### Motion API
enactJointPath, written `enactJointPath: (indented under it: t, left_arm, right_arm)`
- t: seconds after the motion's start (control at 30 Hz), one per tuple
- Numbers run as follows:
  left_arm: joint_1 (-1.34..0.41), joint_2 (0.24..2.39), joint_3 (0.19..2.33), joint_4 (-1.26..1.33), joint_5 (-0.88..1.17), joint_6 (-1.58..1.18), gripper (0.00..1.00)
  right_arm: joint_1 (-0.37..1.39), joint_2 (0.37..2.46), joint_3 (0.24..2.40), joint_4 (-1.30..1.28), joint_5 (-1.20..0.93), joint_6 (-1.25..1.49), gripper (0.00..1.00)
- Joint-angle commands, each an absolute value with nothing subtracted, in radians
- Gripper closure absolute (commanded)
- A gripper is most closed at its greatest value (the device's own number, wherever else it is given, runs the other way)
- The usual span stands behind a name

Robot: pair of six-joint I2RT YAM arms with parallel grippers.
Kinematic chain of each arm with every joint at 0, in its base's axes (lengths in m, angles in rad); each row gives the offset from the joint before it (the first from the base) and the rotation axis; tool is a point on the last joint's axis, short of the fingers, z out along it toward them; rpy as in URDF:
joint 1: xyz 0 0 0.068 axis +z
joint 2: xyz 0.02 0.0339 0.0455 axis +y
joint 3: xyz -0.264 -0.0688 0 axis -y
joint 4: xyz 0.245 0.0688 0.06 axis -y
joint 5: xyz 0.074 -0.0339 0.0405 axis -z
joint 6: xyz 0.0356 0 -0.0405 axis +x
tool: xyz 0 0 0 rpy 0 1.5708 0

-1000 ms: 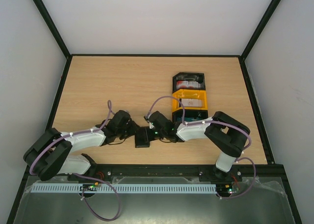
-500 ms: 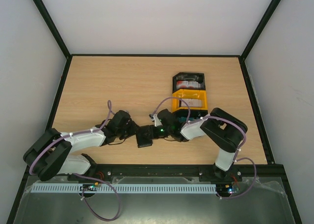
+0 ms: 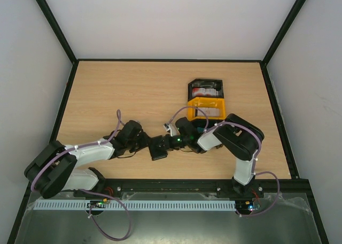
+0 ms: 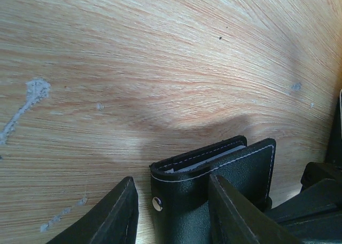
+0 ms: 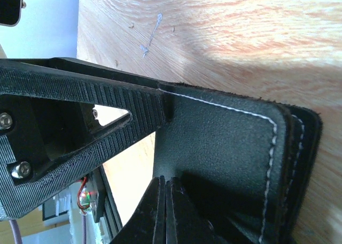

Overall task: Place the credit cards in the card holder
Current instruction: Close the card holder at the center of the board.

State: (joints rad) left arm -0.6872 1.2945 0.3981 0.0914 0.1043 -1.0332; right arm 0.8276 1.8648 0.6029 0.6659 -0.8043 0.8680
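The black card holder (image 3: 158,147) lies on the wood table between my two grippers. In the left wrist view the card holder (image 4: 187,201) shows its snap and pale card edges (image 4: 206,162) in its slots. My left gripper (image 4: 171,178) stands partly open astride it: one finger (image 4: 235,212) rests over its face, the other (image 4: 109,217) sits a small gap off its edge. My right gripper (image 5: 165,181) is shut, its tips pressed against the holder's leather panel (image 5: 224,147). More credit cards (image 3: 206,88) lie in the bins.
A black bin (image 3: 191,89) with red-and-white cards stands at the back right, with a yellow bin (image 3: 191,111) holding a pale card just in front of it. The right forearm lies close to the yellow bin. Black frame rails edge the table.
The right arm's elbow has drawn in to the left and its gripper has turned almost in place. The holder has stayed in almost the same spot. The left arm has stayed put.
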Motion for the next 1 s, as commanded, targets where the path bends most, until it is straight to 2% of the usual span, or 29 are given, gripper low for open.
enactJointPath:
  t: [0.0,0.37,0.57,0.7,0.97]
  left_arm:
    - [-0.694,1.295,0.37,-0.012,0.091,-1.036,0.61]
    - [-0.693,1.283,0.366,-0.014,0.09,-1.036,0.61]
    - [-0.693,1.269,0.368,-0.016,0.093,-1.036,0.6]
    - [-0.693,1.243,0.367,-0.009,0.104,-1.037,0.58]
    - [-0.693,1.221,0.375,-0.006,0.116,-1.036,0.54]
  right_arm:
    - [0.784,1.962,0.531,0.444,-0.663,0.899,0.98]
    - [0.733,1.96,0.501,0.465,-0.652,1.028,0.98]
    - [0.733,1.872,0.523,0.406,-0.636,0.974,0.97]
    - [0.739,1.75,0.558,0.346,-0.645,0.913,0.85]
    - [0.767,1.601,0.635,0.29,-0.706,0.894,0.72]
